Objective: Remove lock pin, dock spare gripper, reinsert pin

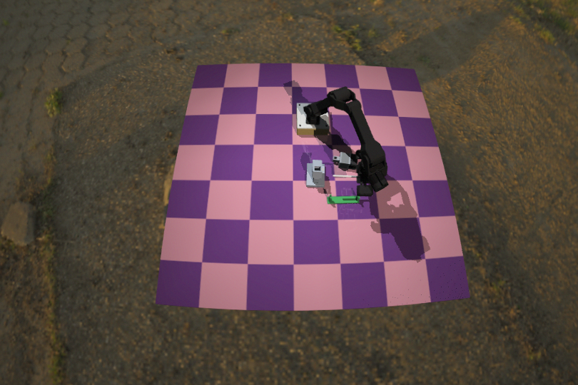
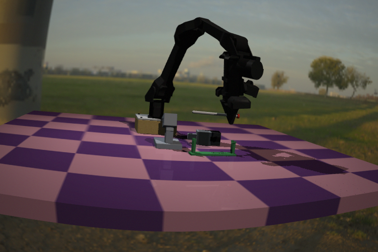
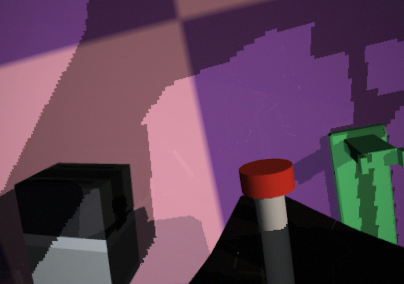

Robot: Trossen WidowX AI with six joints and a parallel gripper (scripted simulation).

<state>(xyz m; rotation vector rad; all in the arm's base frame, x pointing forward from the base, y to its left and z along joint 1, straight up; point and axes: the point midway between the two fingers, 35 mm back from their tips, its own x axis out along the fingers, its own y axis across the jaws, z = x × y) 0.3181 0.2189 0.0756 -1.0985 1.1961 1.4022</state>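
Soft, low daylight leaves the outdoor backdrop dim and blurred, while the checkered surface (image 1: 270, 240) (image 2: 195, 194) (image 3: 175, 145) is brighter. The arm (image 1: 366, 133) (image 2: 183, 41) is nearly black with little detail. In the top view its shadow falls toward the near right, its edges jagged. Wide-angle distortion bows the surface's near edge.
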